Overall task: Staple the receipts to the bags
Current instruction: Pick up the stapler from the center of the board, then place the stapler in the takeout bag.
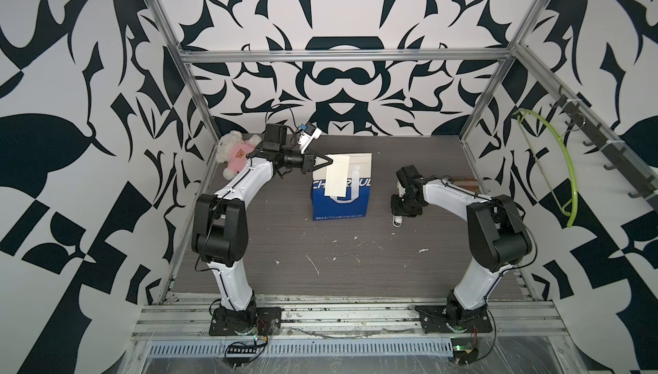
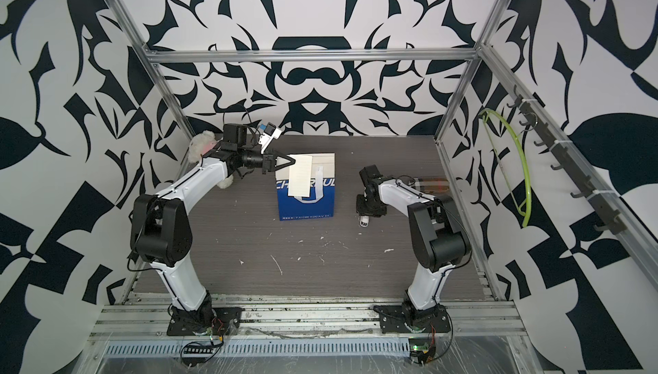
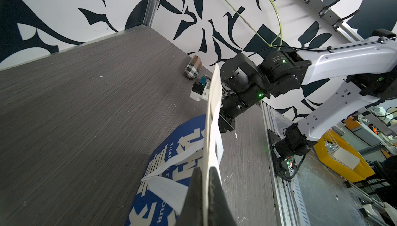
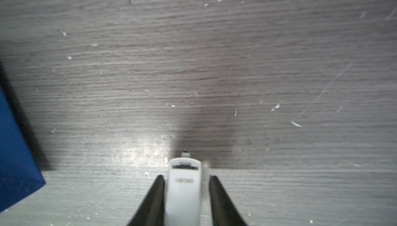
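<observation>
The bag (image 1: 340,206) (image 2: 306,206) stands upright in the middle of the table, blue below with a white top band and flat white handles (image 3: 171,160). The receipt (image 1: 336,176) (image 2: 299,176) is a long cream slip hanging down the bag's front from its top left corner. My left gripper (image 1: 329,162) (image 3: 203,169) is shut on the receipt's upper edge. To the right of the bag a small white stapler (image 1: 397,220) (image 4: 184,188) lies on the table. My right gripper (image 4: 187,176) points down over it with a finger on each side. One finger touches it; a narrow gap shows at the other.
A teddy bear (image 1: 235,155) in pink sits at the back left corner behind my left arm. A plaid roll (image 1: 463,182) (image 3: 193,70) lies at the right edge, a green hanger (image 1: 562,162) hangs from the right wall's hook rail. White scraps dot the table (image 1: 320,265).
</observation>
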Robot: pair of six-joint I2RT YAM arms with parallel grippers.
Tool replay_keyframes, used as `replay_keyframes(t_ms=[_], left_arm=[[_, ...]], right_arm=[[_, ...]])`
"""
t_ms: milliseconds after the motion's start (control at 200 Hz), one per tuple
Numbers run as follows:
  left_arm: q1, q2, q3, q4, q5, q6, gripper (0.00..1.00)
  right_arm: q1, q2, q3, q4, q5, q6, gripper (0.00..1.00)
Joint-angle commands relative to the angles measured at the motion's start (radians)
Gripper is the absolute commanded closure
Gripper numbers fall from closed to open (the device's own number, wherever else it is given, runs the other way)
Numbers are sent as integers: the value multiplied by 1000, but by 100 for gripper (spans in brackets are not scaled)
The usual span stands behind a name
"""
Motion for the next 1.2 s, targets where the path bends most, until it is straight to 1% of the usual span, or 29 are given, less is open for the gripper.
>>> replay_keyframes(t_ms=[0, 60, 295, 405, 500, 560, 640, 735, 820, 905, 1010, 1135, 1200], left_arm=[[-4, -23, -17, -8, -3, 1, 100], [-6, -24, -16, -9, -5, 1, 100], [-22, -29, -26, 5, -35, -13, 100], [-30, -40, -51, 53, -59, -43, 100], [-42, -54, -77, 97, -94, -69, 100], [-53, -66, -93, 120, -133, -82, 100], [-69, -83, -112, 152, -213, -111, 100], [-89, -109, -140, 186, -275, -125, 100], [-99, -136, -177, 234, -295, -133, 100], [-102, -151, -199, 271, -303, -149, 100], [-102, -158, -205, 275, -301, -150, 100], [-102, -158, -206, 277, -289, -142, 100], [-102, -157, -205, 280, -285, -142, 100]], right_arm=[[0, -39, 27, -11, -2, 16, 76], [0, -56, 24, -10, -6, 19, 83], [2, -172, 11, -17, 8, 29, 100], [7, -267, 10, -2, 1, 24, 100], [32, -380, 7, 60, -7, 10, 100], [56, -447, 17, 104, 9, 2, 100], [90, -520, 54, 144, 36, -12, 100], [131, -572, 102, 200, 53, -26, 100], [178, -577, 145, 273, 68, -24, 100], [247, -553, 196, 345, 124, -40, 100], [307, -492, 250, 429, 178, -41, 100], [357, -410, 279, 537, 204, -28, 100], [372, -364, 299, 561, 202, -15, 100]])
